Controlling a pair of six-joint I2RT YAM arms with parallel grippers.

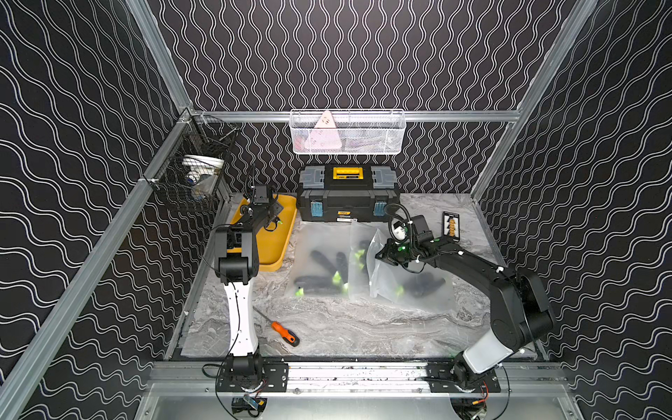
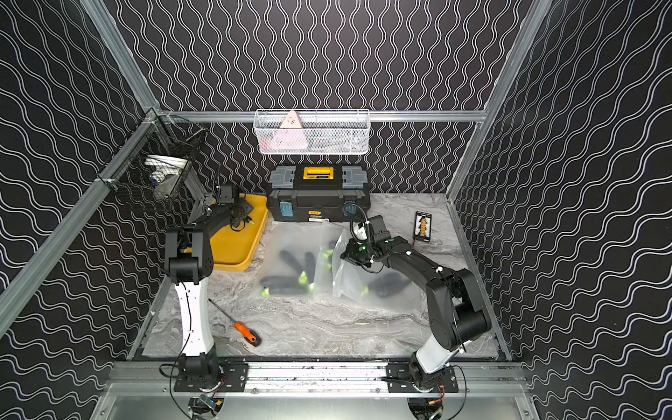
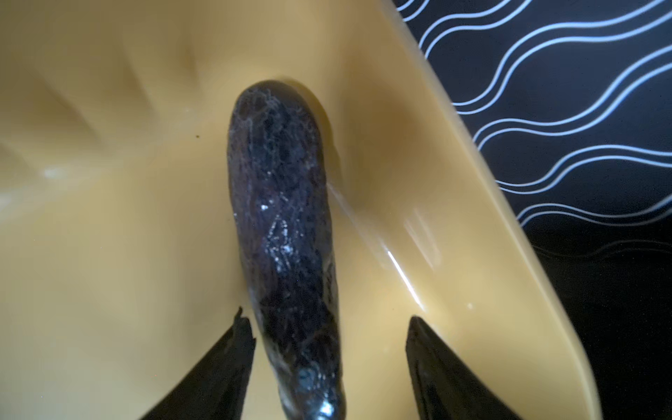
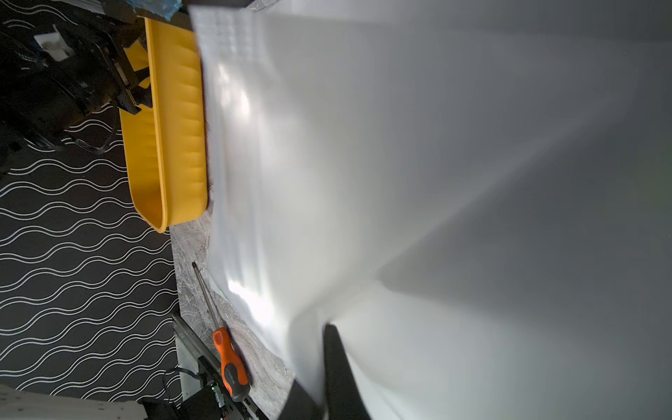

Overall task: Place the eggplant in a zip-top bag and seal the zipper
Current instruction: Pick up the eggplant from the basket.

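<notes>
While the left gripper (image 3: 326, 320) hangs over the yellow tray (image 3: 109, 254) with its jaws parted, the eggplant (image 3: 280, 218) lies lengthwise on the tray floor between them: dark, glossy skin, one end passing between the fingertips (image 3: 240, 349), close against one tip and clear of the other, with bare tray showing on that side; nothing is gripped. Tray: set at the back of the table (image 1: 363, 327) on the left arm's side, just beside the toolbox (image 1: 349, 198). Right gripper (image 1: 382, 254): jaws closed on the edge of a frosted zip-top bag (image 1: 378, 280), whose pinched edge is raised off the table; in the right wrist view the film (image 4: 400, 182) fills most of the frame and runs down to the dark finger (image 4: 338, 363). Further bags (image 1: 320, 262): lying flat mid-table, dark eggplants with green stems showing through the film. Screwdriver (image 1: 285, 332): orange and black handle, lying near the left arm's base. Writing: the toolbox has a yellow plate on its lid and a small label on its front, both too small to read; a dark printed card (image 1: 451, 225) near the right arm has orange marks and is likewise illegible.
</notes>
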